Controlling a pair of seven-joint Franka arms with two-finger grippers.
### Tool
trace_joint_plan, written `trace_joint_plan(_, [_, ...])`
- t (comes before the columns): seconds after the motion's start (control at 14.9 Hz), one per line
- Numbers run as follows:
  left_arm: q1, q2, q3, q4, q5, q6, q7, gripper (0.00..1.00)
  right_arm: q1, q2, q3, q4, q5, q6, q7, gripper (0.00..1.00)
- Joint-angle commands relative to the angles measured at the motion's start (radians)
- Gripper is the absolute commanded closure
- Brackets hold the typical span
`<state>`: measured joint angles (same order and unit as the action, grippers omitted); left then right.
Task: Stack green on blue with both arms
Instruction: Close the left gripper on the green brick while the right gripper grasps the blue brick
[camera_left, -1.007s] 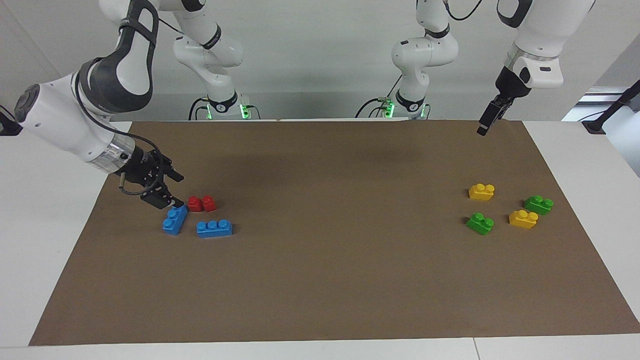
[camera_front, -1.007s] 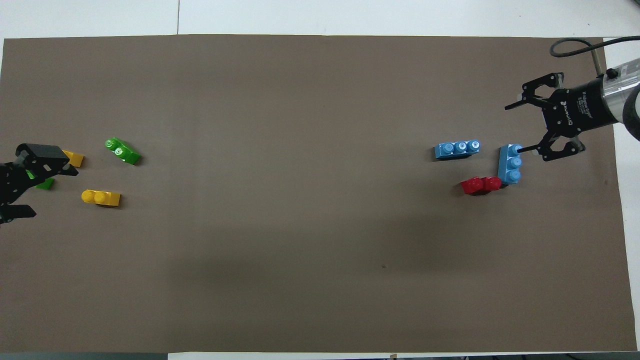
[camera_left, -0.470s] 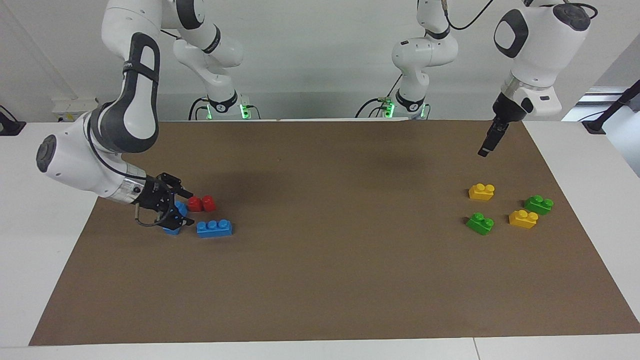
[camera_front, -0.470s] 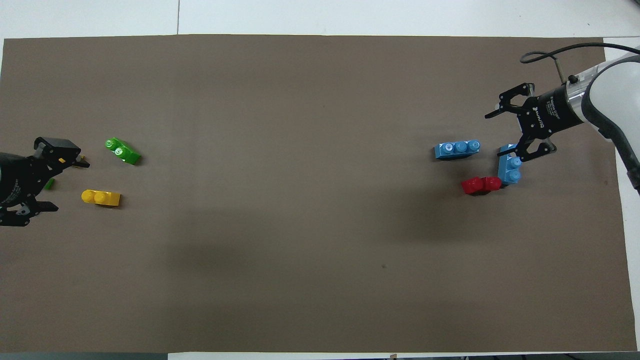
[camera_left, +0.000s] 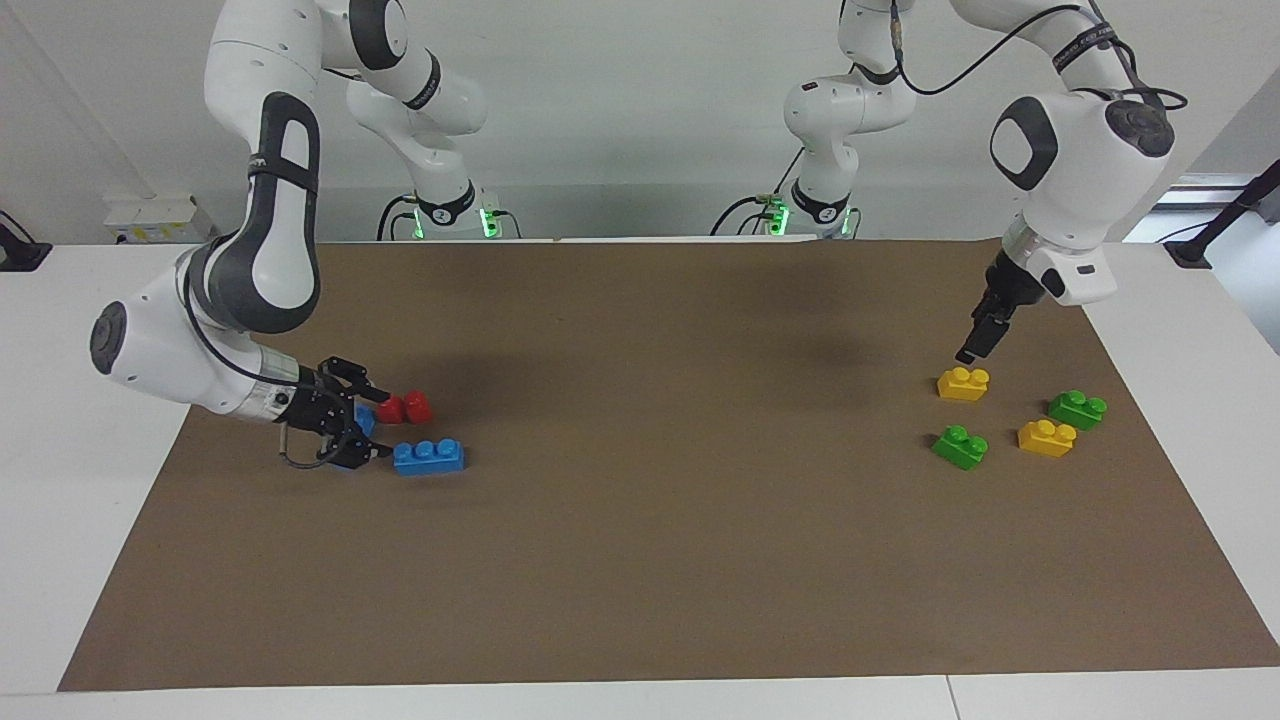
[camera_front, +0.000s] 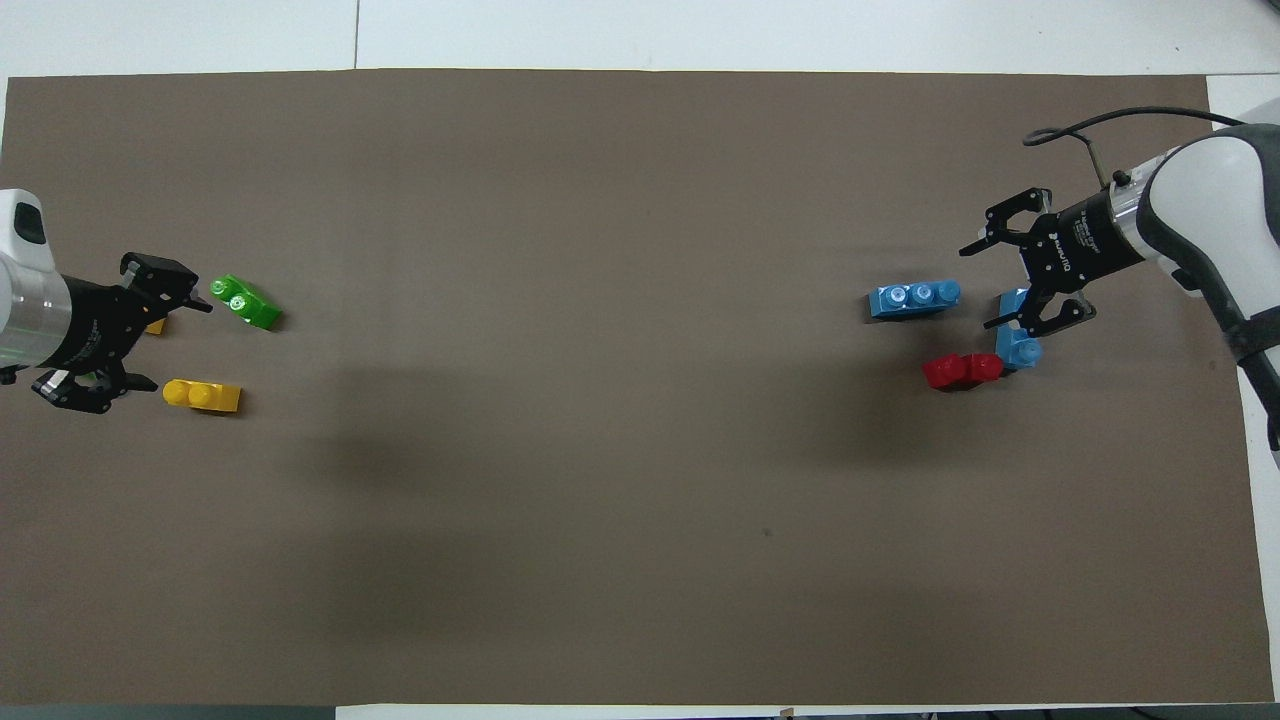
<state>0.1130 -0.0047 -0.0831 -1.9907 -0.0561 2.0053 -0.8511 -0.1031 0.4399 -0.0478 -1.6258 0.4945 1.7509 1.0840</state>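
We saw the brown mat (camera_left: 640, 560) mostly bare through the frame's middle and bottom. At middle left, our right gripper (camera_left: 352, 428), fingers spread, half hid a blue brick (camera_left: 363, 420) beside a red brick (camera_left: 405, 408). At middle right, our left gripper (camera_left: 975, 340), spread, hovered over a yellow brick (camera_left: 963, 384), near a green brick (camera_left: 960, 447).

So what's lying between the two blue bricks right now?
Only the right claw, open and hovering over one blue brick; no brick lies before the other blue brick, as the overhead view shows.
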Motion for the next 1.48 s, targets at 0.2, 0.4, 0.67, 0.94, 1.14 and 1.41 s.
trace_joint_plan(0.2, [0.011,0.136,-0.001,0.055,0.019,0.061,0.053,0.0,-0.013,-0.007,0.008,-0.025,0.067,0.056,-0.021,0.05])
trace_joint_plan(0.4, [0.029,0.169,-0.001,0.072,0.047,0.082,0.055,0.0,-0.012,0.005,0.008,-0.025,0.075,0.116,-0.012,0.05])
trace_joint_plan(0.67, [0.039,0.253,-0.001,0.142,0.047,0.102,0.053,0.0,-0.003,0.017,0.008,-0.049,0.081,0.17,-0.012,0.05])
trace_joint_plan(0.94, [0.039,0.354,-0.001,0.229,0.047,0.11,0.052,0.0,0.002,-0.003,0.008,-0.129,0.096,0.216,-0.013,0.05])
trace_joint_plan(1.14, [0.04,0.382,-0.001,0.236,0.045,0.15,0.053,0.0,0.002,0.0,0.008,-0.137,0.099,0.237,-0.016,0.05])
trace_joint_plan(1.41, [0.042,0.405,0.002,0.227,0.061,0.185,0.052,0.0,0.011,0.003,0.008,-0.164,0.102,0.288,-0.022,0.05])
